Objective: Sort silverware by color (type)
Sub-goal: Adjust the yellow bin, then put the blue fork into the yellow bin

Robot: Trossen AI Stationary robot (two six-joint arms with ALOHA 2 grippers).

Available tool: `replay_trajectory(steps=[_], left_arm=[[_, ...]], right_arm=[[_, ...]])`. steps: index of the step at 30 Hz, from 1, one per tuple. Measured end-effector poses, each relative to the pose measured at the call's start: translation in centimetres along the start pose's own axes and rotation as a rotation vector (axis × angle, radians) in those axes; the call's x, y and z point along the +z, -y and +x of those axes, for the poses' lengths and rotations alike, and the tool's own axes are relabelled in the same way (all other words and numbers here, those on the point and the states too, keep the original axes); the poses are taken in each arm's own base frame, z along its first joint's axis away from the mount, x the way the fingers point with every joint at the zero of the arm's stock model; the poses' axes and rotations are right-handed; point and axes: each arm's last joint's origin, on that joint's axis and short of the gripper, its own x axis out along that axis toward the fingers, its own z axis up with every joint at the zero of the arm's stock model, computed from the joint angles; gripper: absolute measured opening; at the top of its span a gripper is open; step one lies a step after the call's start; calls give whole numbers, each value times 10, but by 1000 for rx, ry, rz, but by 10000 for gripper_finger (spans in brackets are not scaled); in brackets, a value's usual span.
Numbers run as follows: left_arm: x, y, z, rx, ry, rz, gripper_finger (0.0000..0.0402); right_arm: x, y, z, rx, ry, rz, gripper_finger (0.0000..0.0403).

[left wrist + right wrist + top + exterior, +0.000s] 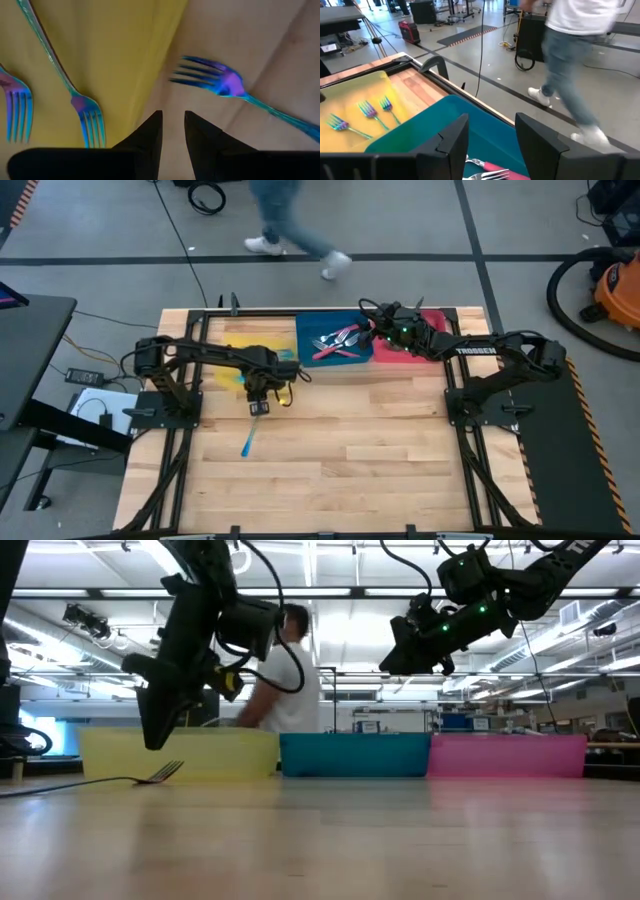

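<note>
Iridescent fork (249, 442) lies lower left on the table (380, 460) — left gripper (259, 406) hovers empty, slightly parted; right gripper (372, 321) open above blue tray (312, 363).

- The right arm (470, 351) carries white lettering along its dark link in the high view; it reads "TROSSEN".
- No other text, number or sign can be read in the four views.

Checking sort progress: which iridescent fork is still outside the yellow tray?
The iridescent fork lying alone on the bare wood, near the left gripper; the others lie inside the yellow tray.
</note>
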Motion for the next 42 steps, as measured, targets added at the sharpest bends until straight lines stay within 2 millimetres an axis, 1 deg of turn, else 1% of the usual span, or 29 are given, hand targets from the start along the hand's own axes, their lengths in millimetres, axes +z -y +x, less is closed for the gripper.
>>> replay_trajectory(steps=[5, 7, 11, 22, 26, 27, 29, 31, 33, 38, 42], left_arm=[[7, -14, -1, -5, 67, -43, 91], [12, -18, -3, -6, 104, -41, 91], [15, -29, -3, 0, 135, -39, 91], [11, -63, 0, 7, 128, -116, 91], [10, -68, 1, -2, 127, -159, 91], [10, -65, 0, -27, 128, -172, 91], [8, -56, -2, -132, 125, -179, 91], [8, -42, -8, -236, 140, -152, 91], [7, -27, -14, -293, 148, -137, 91], [2, 9, -19, -285, 108, -119, 91], [-1, 32, -16, -253, 96, -159, 91]], right_arm=[[0, 0, 0, 0, 0, 0, 169], [0, 0, 0, 0, 0, 0, 169], [0, 0, 0, 0, 0, 0, 170], [0, 0, 0, 0, 0, 0, 169], [0, 0, 0, 0, 0, 0, 170], [0, 0, 0, 0, 0, 0, 170], [0, 0, 0, 0, 0, 0, 169], [0, 0, 0, 0, -1, 0, 169], [0, 0, 0, 0, -1, 0, 169], [-1, -1, 0, 19, -7, -1, 169], [-1, -2, 0, 39, -18, -3, 170]])
